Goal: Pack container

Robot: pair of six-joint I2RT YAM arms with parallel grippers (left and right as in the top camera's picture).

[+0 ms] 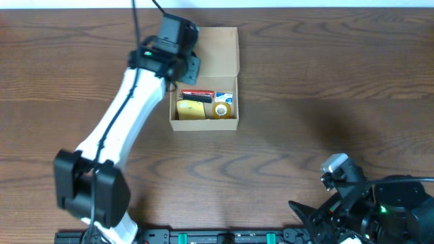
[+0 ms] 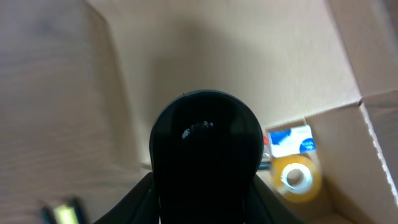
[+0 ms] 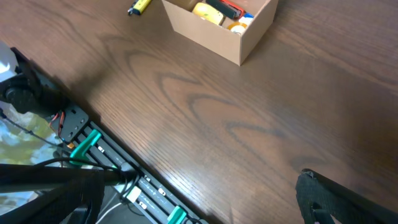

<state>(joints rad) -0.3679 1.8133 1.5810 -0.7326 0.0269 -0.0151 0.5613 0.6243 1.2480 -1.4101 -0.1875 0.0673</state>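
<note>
The container [image 1: 203, 125] is a tan cardboard box with its flap lid [image 1: 215, 51] open toward the back. Inside lie a yellow item [image 1: 191, 110], a red and black item [image 1: 198, 95], a yellow tape roll [image 1: 220, 109] and a blue and white packet [image 1: 226, 97]. My left gripper [image 1: 184, 73] hangs over the box's left rear corner. In the left wrist view a black round object [image 2: 206, 155] sits between its fingers and hides part of the box; the tape roll [image 2: 297, 178] shows beside it. My right gripper [image 1: 303, 218] rests open at the front right, far from the box.
A yellow and black marker [image 3: 140, 6] lies on the table left of the box [image 3: 217, 28]; it also shows blurred in the left wrist view [image 2: 62, 213]. The table's front edge carries a rail with green clips and cables [image 3: 93, 143].
</note>
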